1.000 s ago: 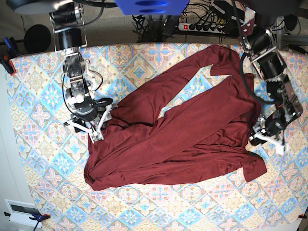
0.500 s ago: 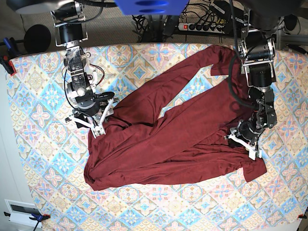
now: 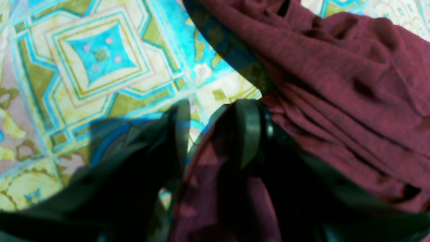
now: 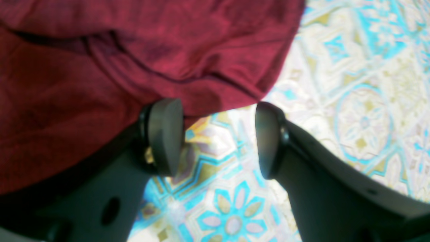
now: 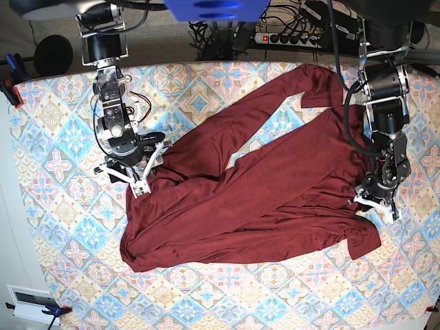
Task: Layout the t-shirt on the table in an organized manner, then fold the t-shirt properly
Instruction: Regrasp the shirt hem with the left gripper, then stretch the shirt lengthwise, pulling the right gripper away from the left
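Though rumpled, t-shirt (image 5: 261, 185) covers table (image 5: 55, 158)

Table (image 5: 62, 227) w/ pastel diamond-tile cloth, maroon t-shirt (image 5: 254, 199) crumpled diag across middle, partly bunched

I count one t-shirt (image 5: 254, 185), spread rumpled across one bench (image 5: 62, 227). Two arms work over it, so two grippers: the right gripper (image 5: 130, 180) at nine o'clock, the left gripper (image 5: 375, 206) at three o'clock. One power strip (image 5: 292, 38) lies at eight o'clock.
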Tool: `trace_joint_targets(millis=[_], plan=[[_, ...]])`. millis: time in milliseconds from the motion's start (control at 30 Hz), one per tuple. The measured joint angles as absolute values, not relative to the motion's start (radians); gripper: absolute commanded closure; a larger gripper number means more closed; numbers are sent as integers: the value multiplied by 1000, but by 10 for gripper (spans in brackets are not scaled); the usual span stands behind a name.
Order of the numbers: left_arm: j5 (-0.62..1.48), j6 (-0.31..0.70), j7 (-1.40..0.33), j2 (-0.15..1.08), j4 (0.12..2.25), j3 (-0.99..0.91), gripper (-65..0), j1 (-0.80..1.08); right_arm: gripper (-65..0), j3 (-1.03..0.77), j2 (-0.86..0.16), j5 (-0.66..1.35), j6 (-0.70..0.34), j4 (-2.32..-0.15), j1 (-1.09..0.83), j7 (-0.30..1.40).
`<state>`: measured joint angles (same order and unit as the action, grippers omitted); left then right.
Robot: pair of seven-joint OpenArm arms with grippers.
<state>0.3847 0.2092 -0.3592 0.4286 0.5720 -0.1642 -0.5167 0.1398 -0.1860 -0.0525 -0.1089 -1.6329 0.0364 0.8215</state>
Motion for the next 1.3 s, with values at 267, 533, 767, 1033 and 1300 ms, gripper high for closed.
trace_joint_targets(millis=[267, 533, 767, 1033, 1300], plan=[[373, 194, -398, 424, 712, -167, -300, -439, -332, 143, -165, -51, -117, -1634, 36, 823], [437, 248, -535, 456, 798, -181, -384, -405, -333, 142, -163, -52, -118, -1645, 38, 831], [622, 251, -709, 476, 1101, -318, -373, -170, -333, 60, -163, -51, -236, -1576, 49, 825], [737, 254, -781, 474, 1332, -405, -373, 30, -334, 10, -164, -22, -239, -1458, 223, 810], [789, 254, -780, 471, 1461, -405, -373, 169, -333, -29, -164, 258, -241, -1271, 330, 823]])
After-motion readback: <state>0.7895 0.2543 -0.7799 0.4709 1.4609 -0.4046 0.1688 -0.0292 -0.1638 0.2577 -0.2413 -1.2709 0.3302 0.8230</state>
